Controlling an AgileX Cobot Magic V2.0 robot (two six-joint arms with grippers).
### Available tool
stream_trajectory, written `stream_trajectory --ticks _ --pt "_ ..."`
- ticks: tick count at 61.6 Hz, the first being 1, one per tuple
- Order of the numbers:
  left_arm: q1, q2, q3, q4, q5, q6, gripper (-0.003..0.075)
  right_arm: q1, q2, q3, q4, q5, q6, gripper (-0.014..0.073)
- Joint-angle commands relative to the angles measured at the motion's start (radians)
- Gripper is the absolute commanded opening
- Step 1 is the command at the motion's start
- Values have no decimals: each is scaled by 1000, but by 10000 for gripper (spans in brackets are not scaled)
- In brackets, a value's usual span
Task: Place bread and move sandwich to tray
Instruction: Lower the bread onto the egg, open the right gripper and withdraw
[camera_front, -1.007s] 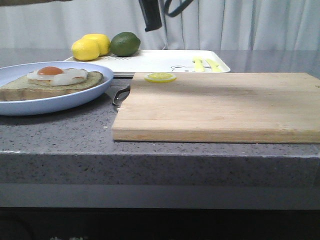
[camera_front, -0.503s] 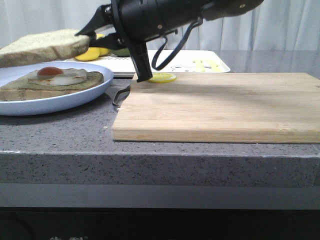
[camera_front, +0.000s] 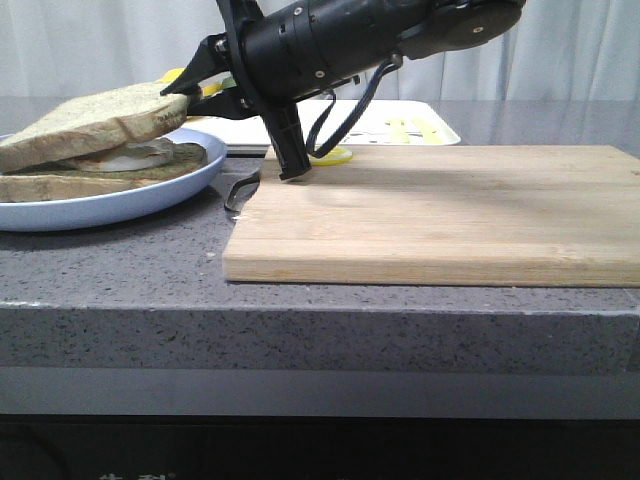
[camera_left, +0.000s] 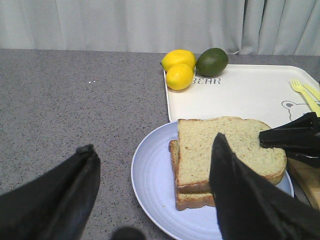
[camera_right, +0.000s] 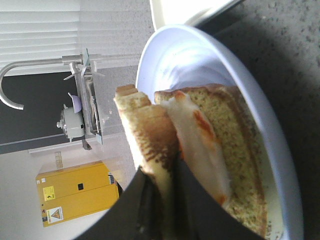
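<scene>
The right gripper (camera_front: 190, 85) is clamped on one edge of the bread (camera_front: 90, 120), which sits tilted over the sandwich (camera_front: 150, 160) on its pale-blue plate, near the desk's front-left corner. The free end of the slice seems to rest on the egg, though the front view is too low to say how squarely it covers the lower piece (the left wrist view suggests a slight offset toward the board side). The left gripper (camera_left: 150, 190) hangs above the plate with its fingers wide apart, holding nothing. The risk is in the release: if the fingers part while the held edge is raised, the slice could drop unevenly, slide off the egg, or drag the egg sideways. A pull-back along the slice might also tug it off the stack. The tray (camera_left: 240, 95) lies toward the far edge behind the plate, with lemons (camera_left: 179, 70) and a lime (camera_left: 212, 61) crowding its corner, so carrying the plate there could knock them or shake the top slice loose.
</scene>
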Motion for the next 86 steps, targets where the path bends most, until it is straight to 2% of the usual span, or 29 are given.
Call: stream_trajectory --ticks 1,23,28,34,48,54,62,71,86 --pt "3 7 -29 -4 -77 -3 470 -2 -52 -36 31 28 -11 -68" --pt "3 7 -29 -4 -77 -3 470 -2 -43 -36 13 58 -11 -64" --pt "3 7 -29 -4 -77 -3 470 -2 -43 -36 4 53 -11 -32" --pt "3 7 -29 -4 -77 -3 470 -2 -43 -36 -15 50 -11 57" --pt "3 7 -29 -4 -76 -3 470 -2 -43 -36 -24 42 -11 374" --pt "3 7 -29 -4 -76 -3 470 -2 -43 -36 -25 41 -11 438" --pt "3 7 -29 -4 -76 -3 470 -5 -45 -36 -56 41 -11 451" --pt "3 7 -29 -4 -74 -3 470 -32 -73 -36 -163 60 -11 451" --pt "3 7 -29 -4 -72 -3 470 -120 -226 -36 -419 122 -11 451"
